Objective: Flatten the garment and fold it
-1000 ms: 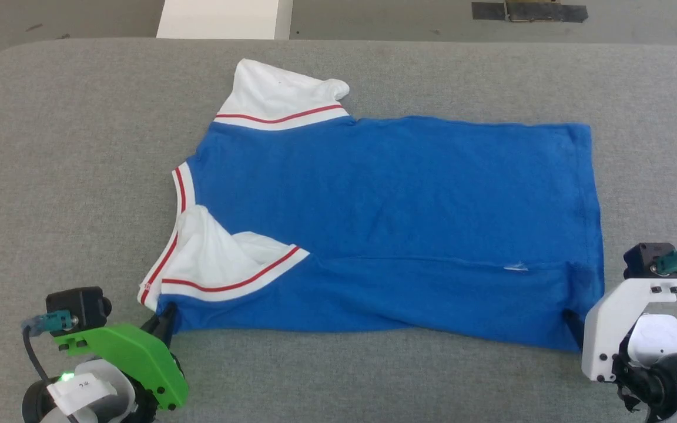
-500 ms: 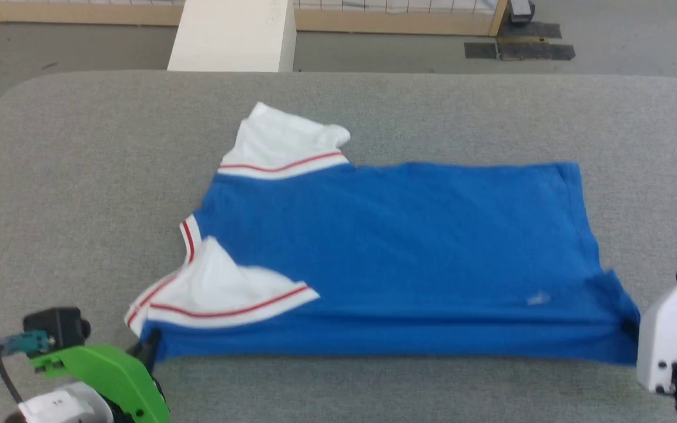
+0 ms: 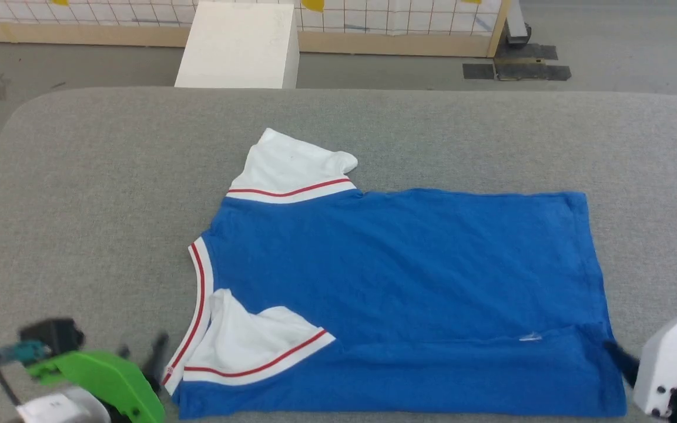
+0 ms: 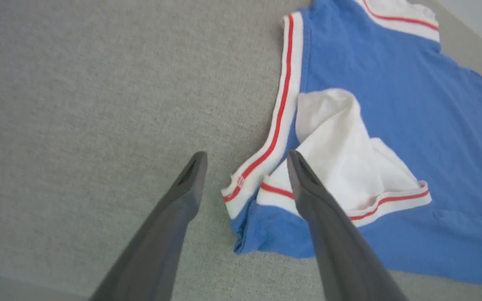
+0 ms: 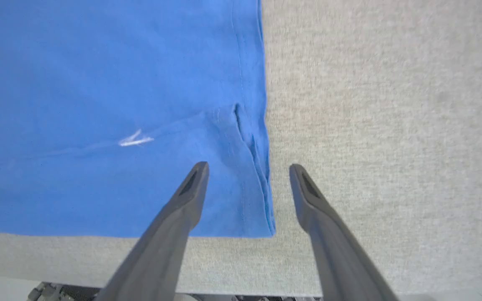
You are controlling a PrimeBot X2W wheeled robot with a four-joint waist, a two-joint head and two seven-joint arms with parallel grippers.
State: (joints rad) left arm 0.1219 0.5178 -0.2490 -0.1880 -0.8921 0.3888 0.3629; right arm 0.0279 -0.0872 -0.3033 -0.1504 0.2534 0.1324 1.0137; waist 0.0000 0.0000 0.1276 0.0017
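The left claw (image 4: 246, 162), two long dark fingers below a green bracket, stands spread wide. In the left wrist view one finger is over the bare grey fabric-covered table (image 4: 78, 104), and the other crosses the near collar corner of the royal-blue jersey T-shirt with white short sleeves and red-and-white striped trim (image 4: 391, 71). Whether that finger touches the cloth I cannot tell. From the head the left claw (image 3: 141, 355) is blurred at the lower left, just beside the striped collar band. The right claw (image 5: 249, 168) is likewise spread wide. Its left finger is over the blue cloth and its right finger over the table (image 5: 370, 104), with the T-shirt's (image 5: 98, 83) near hem corner in the gap between them. In the head view the right claw (image 3: 620, 361) is a dark blurred tip at the hem, ahead of a white bracket. The T-shirt (image 3: 409, 276) lies spread on the table (image 3: 109, 176) near its front edge, collar to the robot's left and hem to its right. A strip along its near side is folded over onto the body, and the near sleeve rests on the blue. The far sleeve points away from the robot. Beyond the table a white rectangular box (image 3: 238, 44) stands on the grey floor before a wood-framed grid panel (image 3: 403, 17).
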